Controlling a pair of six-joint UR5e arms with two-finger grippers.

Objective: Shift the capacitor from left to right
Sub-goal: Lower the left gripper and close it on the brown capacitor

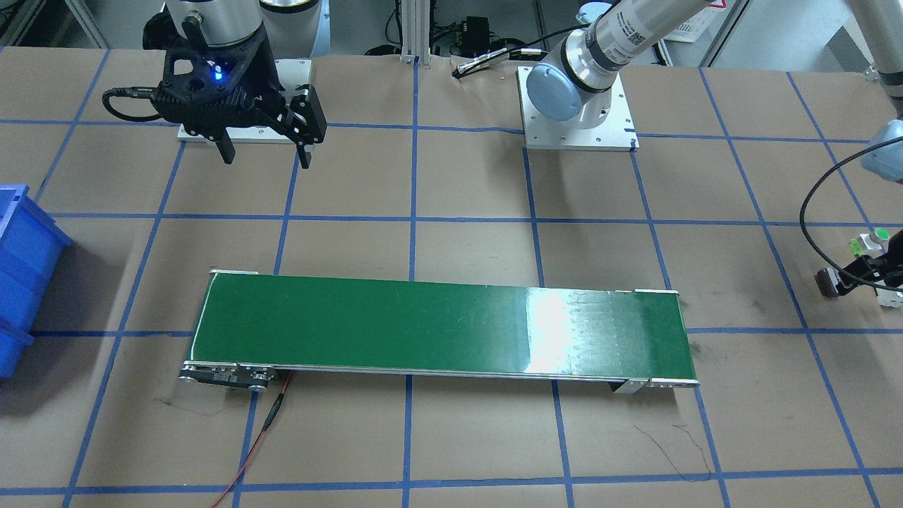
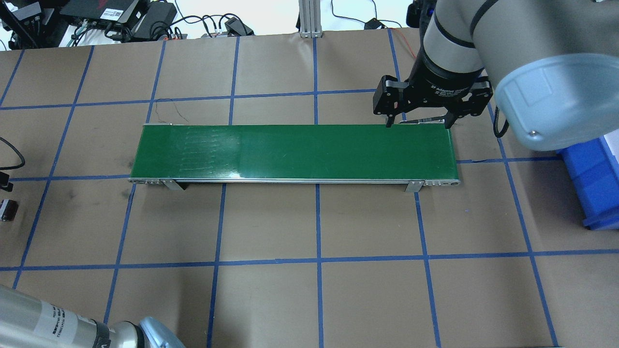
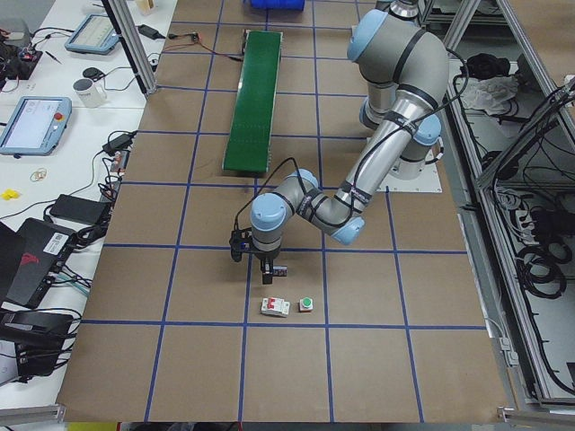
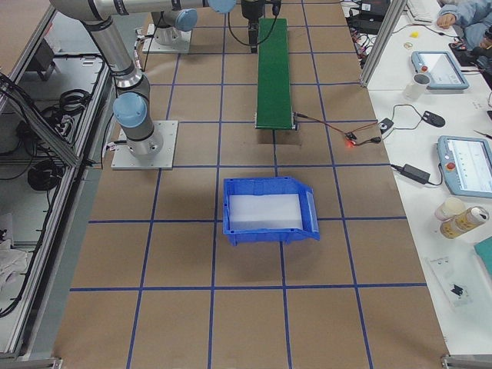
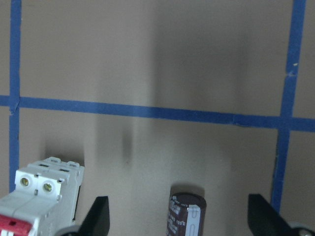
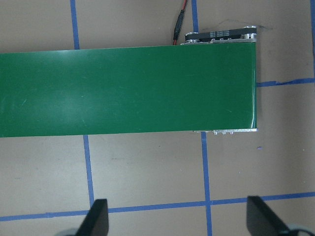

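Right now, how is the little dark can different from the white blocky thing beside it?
The capacitor is dark brown with a pale stripe; the white block is white-grey with a red part. The capacitor is round like a can; the white block is boxy and shows two screws. The capacitor lies between the fingers of the open left end effector; the white block sits outside them. Both rest on the brown table.

1. The tabletop [image 1: 465,176] is brown paper crossed by a blue tape grid.
2. A long green conveyor [image 1: 437,324] lies along its middle.
3. A blue bin [image 4: 270,232] sits beyond the conveyor's end on the robot's right.
4. At the left end, the dark capacitor [image 5: 186,216] lies near a white-grey breaker [image 5: 42,196] and a green-capped button part [image 3: 306,304].
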